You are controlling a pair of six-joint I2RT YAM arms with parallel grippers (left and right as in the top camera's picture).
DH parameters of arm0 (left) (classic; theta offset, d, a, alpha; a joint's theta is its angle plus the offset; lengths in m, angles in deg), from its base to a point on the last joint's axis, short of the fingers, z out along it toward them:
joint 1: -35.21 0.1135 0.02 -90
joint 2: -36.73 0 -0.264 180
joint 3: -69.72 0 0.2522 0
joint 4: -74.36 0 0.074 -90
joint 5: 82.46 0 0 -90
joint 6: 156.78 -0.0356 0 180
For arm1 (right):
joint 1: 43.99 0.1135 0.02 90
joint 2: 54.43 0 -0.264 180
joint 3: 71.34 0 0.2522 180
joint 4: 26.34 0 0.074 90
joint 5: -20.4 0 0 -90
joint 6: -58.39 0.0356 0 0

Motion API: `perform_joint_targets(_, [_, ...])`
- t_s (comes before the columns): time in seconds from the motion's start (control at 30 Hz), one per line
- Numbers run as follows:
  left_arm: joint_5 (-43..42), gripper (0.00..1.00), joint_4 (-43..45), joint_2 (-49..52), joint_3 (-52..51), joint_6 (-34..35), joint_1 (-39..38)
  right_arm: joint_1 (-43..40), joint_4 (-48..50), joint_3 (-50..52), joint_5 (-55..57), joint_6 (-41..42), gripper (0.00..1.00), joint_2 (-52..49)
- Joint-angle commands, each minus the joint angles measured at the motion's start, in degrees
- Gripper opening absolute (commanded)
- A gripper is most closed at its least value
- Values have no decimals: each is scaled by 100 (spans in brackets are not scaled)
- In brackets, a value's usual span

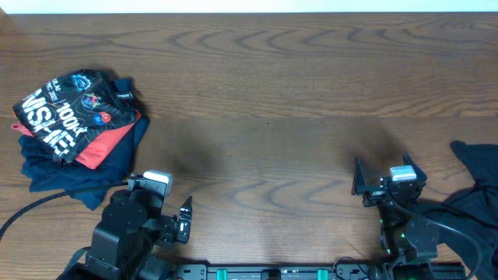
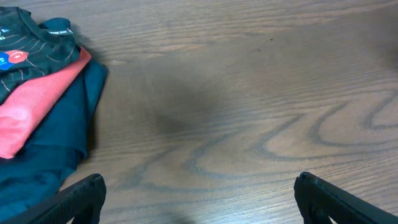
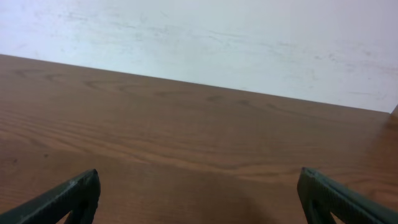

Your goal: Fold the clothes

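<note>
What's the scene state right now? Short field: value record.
stack: black printed T-shirt on red garment on dark blue garment, folded, left side
loose: black garment, right edge, partly out of frame
left gripper: open, empty, beside stack
right gripper: open, empty, over bare table

Robotics lab bench, I'd say: wood-grain table point(image 1: 296, 93), plain white wall point(image 3: 249, 43) behind it, my arms' mounting rail point(image 1: 257, 273) at the near edge, black cable point(image 1: 31, 208) trailing.

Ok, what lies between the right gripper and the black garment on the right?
Only bare table separates the right gripper from the black garment, seen overhead.
</note>
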Motion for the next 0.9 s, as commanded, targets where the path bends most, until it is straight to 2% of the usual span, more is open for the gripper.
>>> perform_joint_targets(0.0, [48,98,2,-7,2,70,-24,-13,-13,28,-61,-83,99,39])
perform_joint_targets(0.13, [48,98,-24,-9,-4,70,63,-13,-13,28,-63,-83,99,39])
perform_joint_targets(0.3, [46,98,72,-48,-262,70,881,-13,-13,28,-61,-83,99,39])
perform_joint_targets(0.47, [-149,98,1340,-619,-1414,72,1711,-13,-13,28,-61,-83,99,39])
perform_joint_targets(0.7, [-144,98,3123,-1860,-3202,70,1788,-13,-13,28,-61,-83,99,39])
perform_joint_targets(0.87, [-142,98,4301,-2356,-4081,68,1790,-13,-15,28,-61,-83,99,39])
